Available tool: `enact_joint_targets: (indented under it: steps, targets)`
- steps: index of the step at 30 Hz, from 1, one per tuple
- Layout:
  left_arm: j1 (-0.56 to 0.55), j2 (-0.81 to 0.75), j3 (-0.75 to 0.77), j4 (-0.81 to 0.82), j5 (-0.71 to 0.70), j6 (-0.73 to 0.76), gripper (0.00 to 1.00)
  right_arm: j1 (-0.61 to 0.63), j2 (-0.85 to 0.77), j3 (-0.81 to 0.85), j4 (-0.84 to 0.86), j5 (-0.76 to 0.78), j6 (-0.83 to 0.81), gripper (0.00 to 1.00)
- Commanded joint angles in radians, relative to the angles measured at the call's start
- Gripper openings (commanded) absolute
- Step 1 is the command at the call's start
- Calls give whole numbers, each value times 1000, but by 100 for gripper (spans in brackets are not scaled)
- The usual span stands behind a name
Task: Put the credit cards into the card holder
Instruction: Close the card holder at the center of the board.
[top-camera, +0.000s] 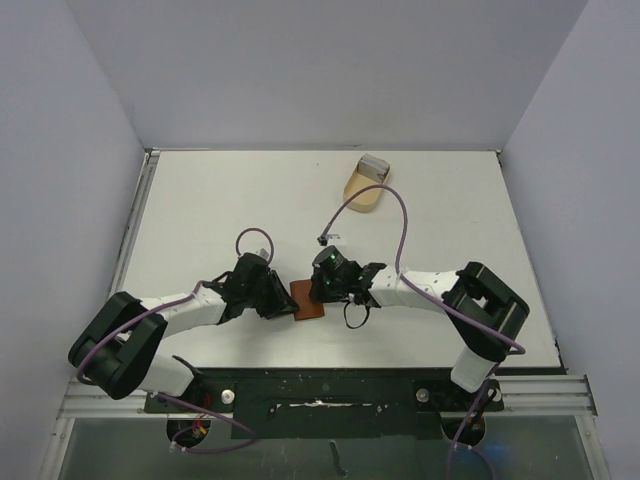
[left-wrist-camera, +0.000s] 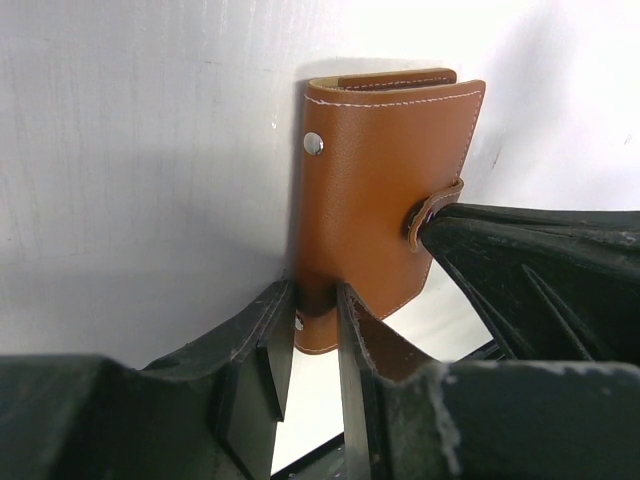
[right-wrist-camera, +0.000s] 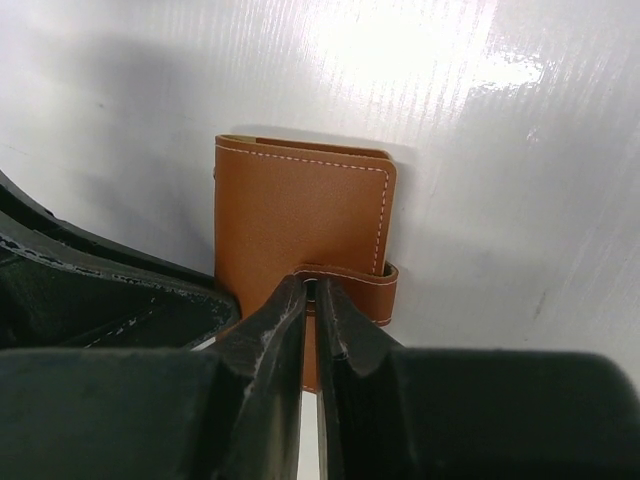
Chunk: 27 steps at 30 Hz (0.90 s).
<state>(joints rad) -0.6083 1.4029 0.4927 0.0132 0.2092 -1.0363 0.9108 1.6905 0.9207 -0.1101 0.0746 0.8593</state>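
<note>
The card holder (top-camera: 309, 301), a small reddish-brown wallet, lies shut on the table between both arms. My left gripper (left-wrist-camera: 315, 300) is part open around its near edge by one corner (left-wrist-camera: 318, 335). From the other side, my right gripper (right-wrist-camera: 312, 288) is pinched shut on the closing strap (right-wrist-camera: 355, 288) that wraps round the card holder's (right-wrist-camera: 290, 210) edge. In the left wrist view the strap's tab (left-wrist-camera: 432, 212) sits at the right gripper's fingertips (left-wrist-camera: 450, 225). The credit cards (top-camera: 373, 166) show as pale grey, standing in the tan tray at the back.
The tan oval tray (top-camera: 360, 193) sits on the far side of the white table (top-camera: 200, 200), right of centre. A purple cable (top-camera: 400, 225) arcs from the right arm over the table. Grey walls close in the back and both sides.
</note>
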Motion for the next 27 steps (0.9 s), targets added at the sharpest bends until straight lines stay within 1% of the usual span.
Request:
enact_joint_targets:
  steps: [1,8,14,19,23,27]
  targets:
    - [-8,25,-22,-27,-43,15,23,56,19,8,-93,20,-24,5]
    - [-10,21,-25,-22,-39,9,23,89,77,26,-196,72,-38,5]
    - [-10,18,-26,-15,-37,9,23,88,150,5,-184,69,-34,4]
    - [-12,27,-35,-9,-32,9,23,71,145,30,-175,86,-84,4]
    - [-14,32,-33,0,-29,13,23,4,129,53,-159,22,-136,5]
    - [-15,42,-35,7,-28,23,23,-52,164,73,-162,-111,-179,5]
